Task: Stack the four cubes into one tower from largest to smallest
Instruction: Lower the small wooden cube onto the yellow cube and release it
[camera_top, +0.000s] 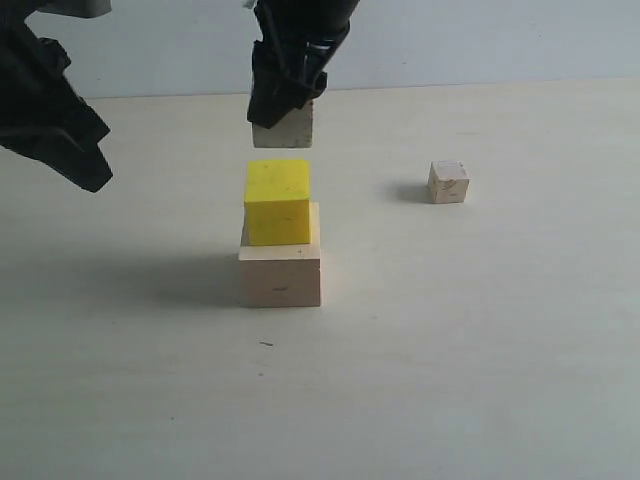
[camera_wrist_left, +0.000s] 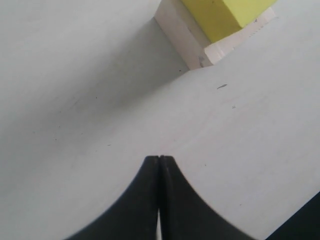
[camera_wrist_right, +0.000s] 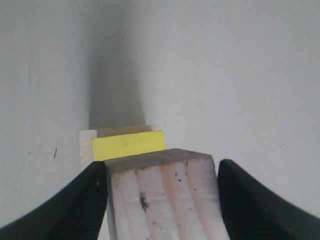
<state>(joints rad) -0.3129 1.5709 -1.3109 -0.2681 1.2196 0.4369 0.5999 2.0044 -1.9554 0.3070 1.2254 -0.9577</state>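
The large pale wooden cube (camera_top: 281, 278) rests on the table with the bright yellow cube (camera_top: 277, 201) on top of it. Above them hangs the grain-lined wooden cube (camera_top: 283, 131), and my right gripper (camera_top: 280, 105) is shut on it. In the right wrist view the black fingers (camera_wrist_right: 87, 202) press both sides of the grain-lined cube (camera_wrist_right: 162, 197), with the yellow cube (camera_wrist_right: 128, 144) just past it. The small pale wooden cube (camera_top: 448, 182) sits alone to the right. My left gripper (camera_wrist_left: 159, 158) is shut and empty; the two stacked cubes (camera_wrist_left: 220, 25) show beyond it.
The left arm (camera_top: 50, 110) hangs over the table's far left. The pale tabletop (camera_top: 450, 360) stretches around the stack, with a small dark mark (camera_top: 265, 344) in front of it.
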